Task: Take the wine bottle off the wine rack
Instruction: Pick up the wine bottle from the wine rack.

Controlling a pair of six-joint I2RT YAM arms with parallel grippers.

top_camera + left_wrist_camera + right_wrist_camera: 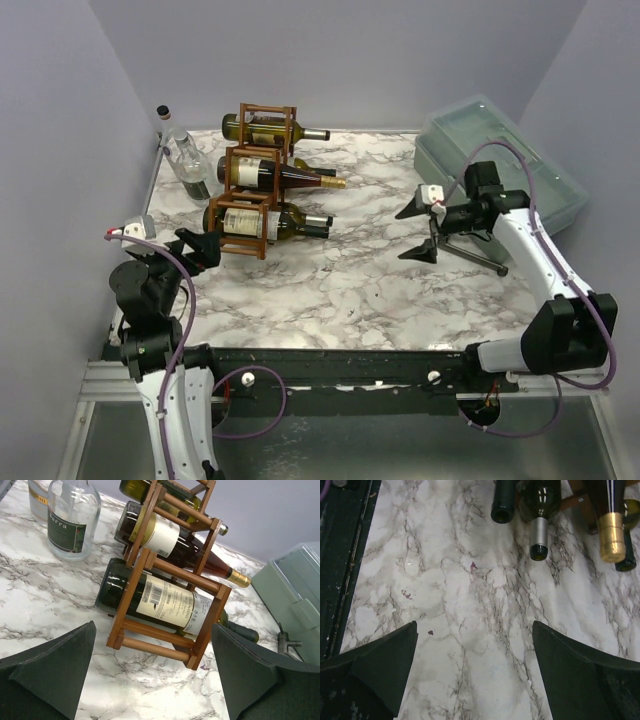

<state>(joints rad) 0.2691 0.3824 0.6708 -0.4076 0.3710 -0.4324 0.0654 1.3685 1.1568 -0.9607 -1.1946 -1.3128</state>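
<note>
The reddish-brown wine rack (256, 182) stands at the back left of the marble table, with five wine bottles lying in its cells. The lowest bottle (292, 223) is nearest my left gripper (203, 248), which hangs open just in front and left of the rack, touching nothing. In the left wrist view, that bottle (165, 600) lies behind the rack's front bars (160, 649), beyond my open left gripper (152, 680). My right gripper (412, 231) is open over the table to the right. Its camera shows bare marble between the open right gripper (475, 675) and the bottle necks (539, 530) at the top.
A clear glass bottle (186, 160) stands upright left of the rack, near the table's left edge. A grey-green lidded bin (500, 150) sits at the back right corner. The black frame rail (340, 365) runs along the near edge.
</note>
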